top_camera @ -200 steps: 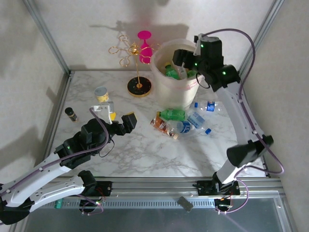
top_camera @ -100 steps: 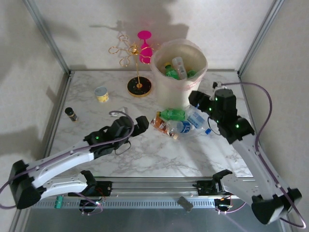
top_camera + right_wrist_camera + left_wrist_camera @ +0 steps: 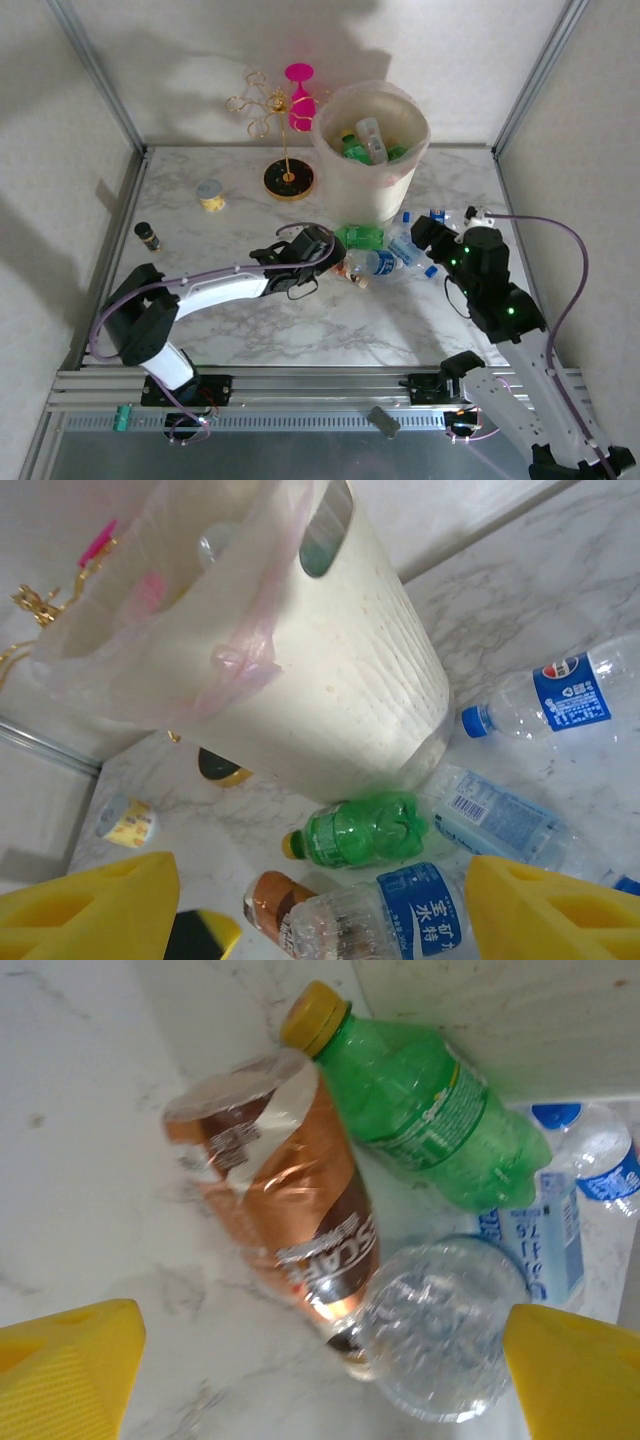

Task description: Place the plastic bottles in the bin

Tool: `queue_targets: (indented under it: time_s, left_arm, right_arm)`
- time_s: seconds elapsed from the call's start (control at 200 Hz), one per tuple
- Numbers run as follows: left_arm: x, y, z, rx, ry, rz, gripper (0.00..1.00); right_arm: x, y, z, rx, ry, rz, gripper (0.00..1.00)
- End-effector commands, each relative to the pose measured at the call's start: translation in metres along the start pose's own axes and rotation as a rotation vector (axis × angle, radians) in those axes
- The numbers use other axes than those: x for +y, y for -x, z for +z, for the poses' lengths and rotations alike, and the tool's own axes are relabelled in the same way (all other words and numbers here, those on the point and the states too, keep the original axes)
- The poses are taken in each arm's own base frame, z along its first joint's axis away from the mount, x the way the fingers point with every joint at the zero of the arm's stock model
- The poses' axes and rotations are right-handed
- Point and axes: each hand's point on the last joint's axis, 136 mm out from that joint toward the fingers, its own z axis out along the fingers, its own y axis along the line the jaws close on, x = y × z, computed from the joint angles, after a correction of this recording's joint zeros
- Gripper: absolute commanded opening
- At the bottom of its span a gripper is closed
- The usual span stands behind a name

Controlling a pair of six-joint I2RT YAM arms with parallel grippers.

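The bin stands at the back centre with several plastic bottles inside. In front of it lies a pile: a green bottle, a brown-labelled one and a clear blue-labelled one, with more to the right. My left gripper is open just over the pile's left end. In the left wrist view, the left gripper flanks the ends of the brown bottle and the clear bottle. My right gripper hovers open at the pile's right. Well below the right gripper's fingers lies the blue-labelled bottle.
A gold wire stand on a black base and a pink piece are left of the bin. A small yellow-banded cup and a dark vial sit at the left. Frame posts line both sides.
My left arm has reached forward and right to the bottle pile. My right arm came down from over the bin to the pile's right side.
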Motion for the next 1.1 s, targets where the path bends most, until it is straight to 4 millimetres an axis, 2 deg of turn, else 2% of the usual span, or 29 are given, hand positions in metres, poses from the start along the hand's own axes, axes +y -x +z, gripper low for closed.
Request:
queue_targets:
  time_s: [0.0,0.275,0.506,0.611,0.771,0.876,1.096]
  left_arm:
    - [-0.008,0.011,0.017,-0.017,-0.011,-0.104,0.89]
    - [0.015,0.027,0.059,-0.037,0.068,-0.198,0.82]
    - [0.013,0.034,0.08,-0.037,0.068,-0.223,0.77]
    - [0.013,0.034,0.087,-0.03,0.059,-0.237,0.7]
    - [0.015,0.029,0.091,-0.009,0.059,-0.251,0.62]
    - [0.019,0.029,0.089,-0.014,0.067,-0.248,0.53]
    - [0.033,0.037,0.074,-0.057,0.117,-0.207,0.5]
  right_arm:
    - [0.002,0.016,-0.02,-0.066,0.008,0.023,0.76]
    - [0.005,0.035,-0.045,-0.142,0.023,0.027,0.77]
    - [-0.003,0.024,-0.04,-0.121,0.006,0.021,0.77]
    - [-0.006,0.017,-0.035,-0.101,0.005,0.028,0.77]
    - [-0.01,0.01,-0.031,-0.083,0.0,0.032,0.77]
    - [-0.012,0.002,-0.026,-0.06,0.003,0.038,0.77]
    - [-0.015,-0.017,-0.015,0.004,0.007,0.05,0.77]
